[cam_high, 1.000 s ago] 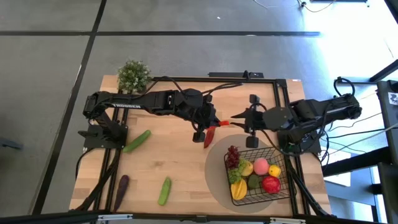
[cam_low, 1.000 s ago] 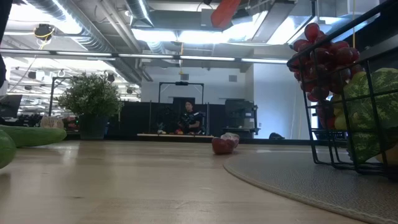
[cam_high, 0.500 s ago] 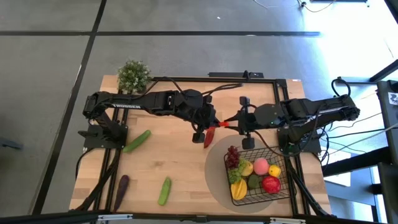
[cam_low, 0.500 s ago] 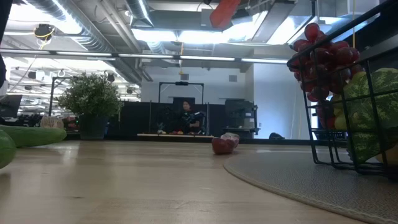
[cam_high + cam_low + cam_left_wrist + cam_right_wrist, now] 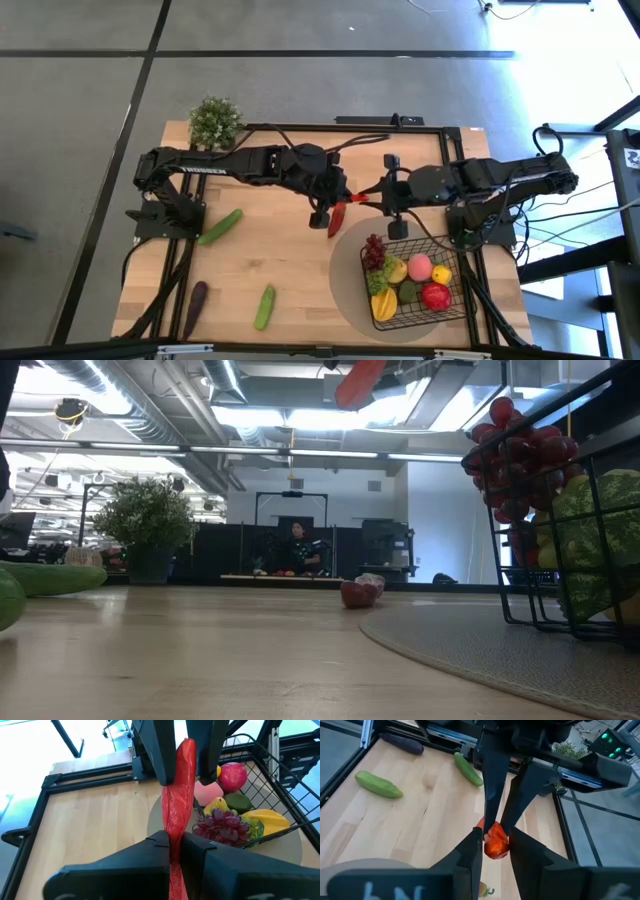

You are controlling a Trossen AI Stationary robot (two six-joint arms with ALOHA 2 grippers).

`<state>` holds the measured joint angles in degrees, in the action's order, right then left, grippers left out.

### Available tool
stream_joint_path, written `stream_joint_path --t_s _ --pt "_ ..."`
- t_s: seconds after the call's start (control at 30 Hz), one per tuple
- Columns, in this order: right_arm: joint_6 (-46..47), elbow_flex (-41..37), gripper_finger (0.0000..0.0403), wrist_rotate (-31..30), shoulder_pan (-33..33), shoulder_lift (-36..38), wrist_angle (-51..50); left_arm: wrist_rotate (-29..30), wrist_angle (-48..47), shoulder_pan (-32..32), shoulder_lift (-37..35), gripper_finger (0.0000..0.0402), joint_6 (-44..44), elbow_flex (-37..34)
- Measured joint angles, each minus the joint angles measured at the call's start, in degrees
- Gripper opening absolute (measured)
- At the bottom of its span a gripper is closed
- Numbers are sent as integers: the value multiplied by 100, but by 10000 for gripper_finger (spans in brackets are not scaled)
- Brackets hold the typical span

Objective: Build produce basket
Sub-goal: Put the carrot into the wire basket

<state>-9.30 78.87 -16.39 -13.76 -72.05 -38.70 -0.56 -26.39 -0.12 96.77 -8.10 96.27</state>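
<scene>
Above the middle of the tabletop (image 5: 290, 270) a red chili (image 5: 336, 214) hangs between the two arms. The left hand (image 5: 329, 207) pinches it, and the right hand (image 5: 372, 193) has its fingers either side of the chili's tip. The high view shows only that the two hands meet. The left wrist view shows the chili (image 5: 180, 815) running lengthwise from its own fingers up between the right hand's fingers (image 5: 159, 750). The right wrist view looks end-on at the chili (image 5: 494, 844), with its own fingers close against it on both sides and the left hand's fingers (image 5: 491, 780) gripping it beyond.

The basket (image 5: 415, 282) sits on a round mat (image 5: 345, 285) at the near right, holding dark grapes (image 5: 374, 250), a peach (image 5: 420, 266), an apple (image 5: 435, 296) and other produce. A long red pepper lies on the tabletop near the middle. Two cucumbers (image 5: 220, 226) and an eggplant (image 5: 196, 296) lie to the left.

A second ago the right hand was short of the chili; half a second ago it had reached it, and nothing visibly differs since.
</scene>
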Motion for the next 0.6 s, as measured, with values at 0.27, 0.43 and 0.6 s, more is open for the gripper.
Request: stream_joint_path --t_s 0.27,0.43,0.6 --pt "2 0 77 -46 0 -36 -83 -7 -13 -2 0 1 -2 0" --pt "0 0 27 -65 0 -36 -85 -9 -24 0 0 1 4 0" --pt "4 0 10 -76 0 -36 -87 49 -22 -2 0 6 4 0"
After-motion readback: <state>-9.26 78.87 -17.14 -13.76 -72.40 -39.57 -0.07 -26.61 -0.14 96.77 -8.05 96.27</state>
